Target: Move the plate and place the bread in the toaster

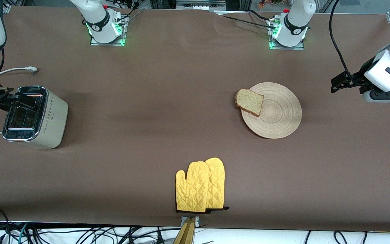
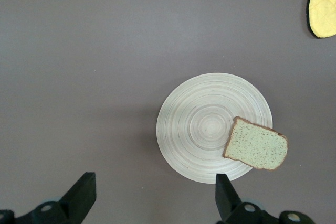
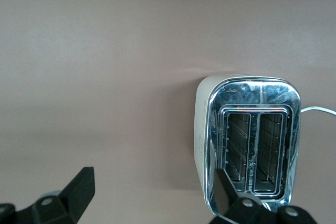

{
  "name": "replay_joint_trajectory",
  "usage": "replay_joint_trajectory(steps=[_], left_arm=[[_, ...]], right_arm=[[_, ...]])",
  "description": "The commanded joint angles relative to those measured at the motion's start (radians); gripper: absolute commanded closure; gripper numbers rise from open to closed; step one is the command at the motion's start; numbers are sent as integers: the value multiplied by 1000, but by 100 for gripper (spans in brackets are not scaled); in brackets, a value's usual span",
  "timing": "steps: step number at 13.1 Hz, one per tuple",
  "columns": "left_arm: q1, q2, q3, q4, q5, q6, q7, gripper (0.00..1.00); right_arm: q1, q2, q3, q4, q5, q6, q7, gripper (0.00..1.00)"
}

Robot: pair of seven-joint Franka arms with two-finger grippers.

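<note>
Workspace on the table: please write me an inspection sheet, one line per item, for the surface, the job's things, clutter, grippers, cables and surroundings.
Surface: brown table cover, smooth.
Plate: toward the left arm's end, flat on the cover.
Bread: one slice on the plate's rim, partly overhanging it.
Toaster: at the right arm's end, both slots empty.
Clutter: two yellow mitts, stacked, near the front edge.
Left gripper: jaws open, in the air beside the plate.
Right gripper: jaws open, over the toaster's edge.
Cables: white cord by the toaster; black cables at the bases.
Surroundings: more cables below the front edge.
</note>
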Motion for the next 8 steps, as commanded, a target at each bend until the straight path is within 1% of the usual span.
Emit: replay_joint_trajectory(steps=[1,8], left_arm=[[-9,12,1,26,9,-17,-8,0],[-7,36,1,41,-26,-17,-3,0]], right_arm=[[-7,11,7,26,-7,-7,5,0],[-7,12,7,26,-7,-6,5,0]])
